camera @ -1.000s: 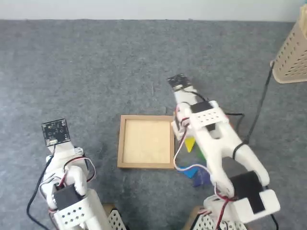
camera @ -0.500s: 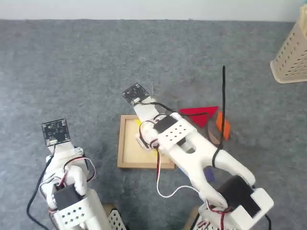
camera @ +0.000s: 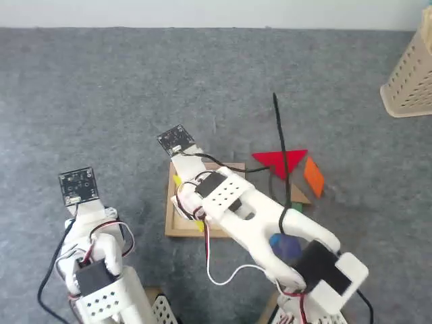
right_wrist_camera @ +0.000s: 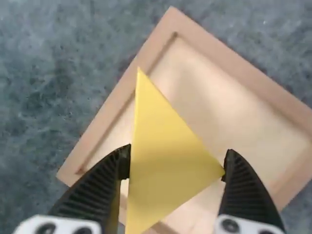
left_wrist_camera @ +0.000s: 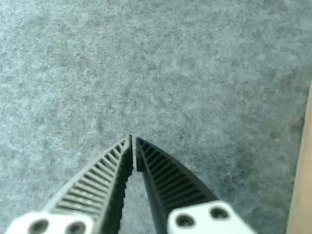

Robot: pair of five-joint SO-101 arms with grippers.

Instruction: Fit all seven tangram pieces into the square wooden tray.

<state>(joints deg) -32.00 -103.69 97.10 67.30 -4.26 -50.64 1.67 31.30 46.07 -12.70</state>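
Square tray (camera: 169,202): directly beneath right pincer (right_wrist_camera: 176,155); mostly covered by arm (camera: 263,219) in high view. Held in right pincer, pinched: yellow triangle (right_wrist_camera: 165,165), over tray corner; near tip cut off, contact with tray floor unclear. Well apart from that pincer, on carpet (camera: 101,88): red triangle (camera: 280,160), orange piece (camera: 313,175); blue piece (camera: 287,246) half hidden under arm. Fingers of left pincer (left_wrist_camera: 132,139) pressed together over carpet.

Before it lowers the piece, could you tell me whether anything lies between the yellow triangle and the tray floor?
Nothing visible does: the floor of the tray is bare around the yellow triangle in the right gripper, though the patch beneath it is hidden.
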